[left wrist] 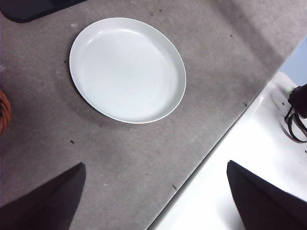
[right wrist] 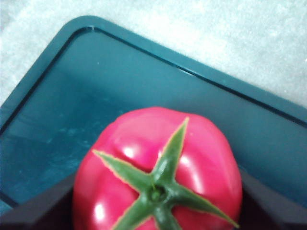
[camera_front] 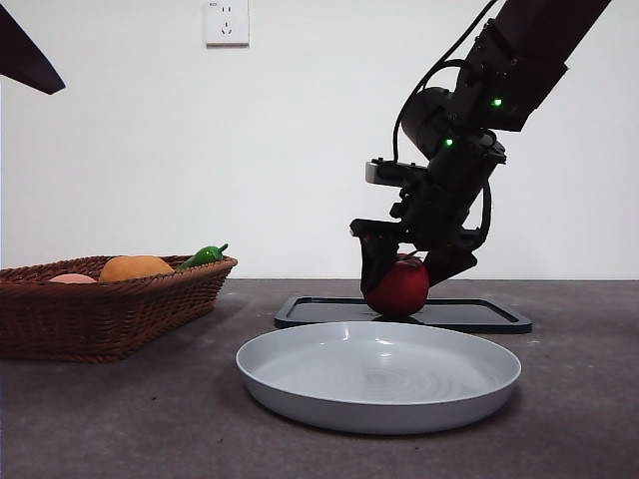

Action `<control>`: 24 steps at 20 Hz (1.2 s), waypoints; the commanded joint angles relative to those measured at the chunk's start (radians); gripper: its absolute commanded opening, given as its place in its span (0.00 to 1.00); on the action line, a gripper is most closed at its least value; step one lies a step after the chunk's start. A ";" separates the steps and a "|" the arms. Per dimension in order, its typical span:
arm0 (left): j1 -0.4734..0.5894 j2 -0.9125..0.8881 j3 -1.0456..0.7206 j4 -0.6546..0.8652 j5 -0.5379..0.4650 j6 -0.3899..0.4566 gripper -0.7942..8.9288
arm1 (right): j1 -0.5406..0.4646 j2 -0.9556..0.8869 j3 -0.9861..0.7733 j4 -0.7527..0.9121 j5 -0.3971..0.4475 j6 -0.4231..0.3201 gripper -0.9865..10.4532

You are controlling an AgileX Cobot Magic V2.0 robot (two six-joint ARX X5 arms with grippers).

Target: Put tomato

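Observation:
The tomato (camera_front: 397, 289) (right wrist: 158, 167) is glossy red with a green stem star and rests on a dark tray (camera_front: 479, 314) (right wrist: 72, 96). My right gripper (camera_front: 404, 284) (right wrist: 156, 211) reaches down from the upper right. Its two black jaws stand at the tomato's two sides, and it is opening to release the tomato. My left gripper (left wrist: 153, 201) hangs high above the table, open and holding nothing. In the front view it shows only as a black tip (camera_front: 25, 55) at the top left corner.
A pale grey plate (camera_front: 300, 394) (left wrist: 127, 69) lies in front of the tray, nearer the camera. At the left stands a wicker basket (camera_front: 100, 309) holding an orange fruit (camera_front: 135, 266) and a green pepper (camera_front: 205, 255). The left wrist view shows the table's edge (left wrist: 211, 158).

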 commanded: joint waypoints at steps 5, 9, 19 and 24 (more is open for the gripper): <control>-0.003 0.006 0.013 0.010 0.001 0.000 0.56 | 0.005 -0.002 0.037 -0.029 0.001 -0.003 0.54; -0.003 0.006 0.013 0.011 0.001 0.000 0.56 | 0.002 -0.115 0.037 -0.101 0.001 -0.004 0.54; -0.003 0.006 0.013 0.011 0.001 0.002 0.56 | -0.008 -0.620 0.034 -0.565 -0.117 -0.043 0.54; -0.003 0.006 0.013 0.012 0.001 0.005 0.56 | 0.011 -0.810 -0.031 -0.666 -0.151 -0.044 0.54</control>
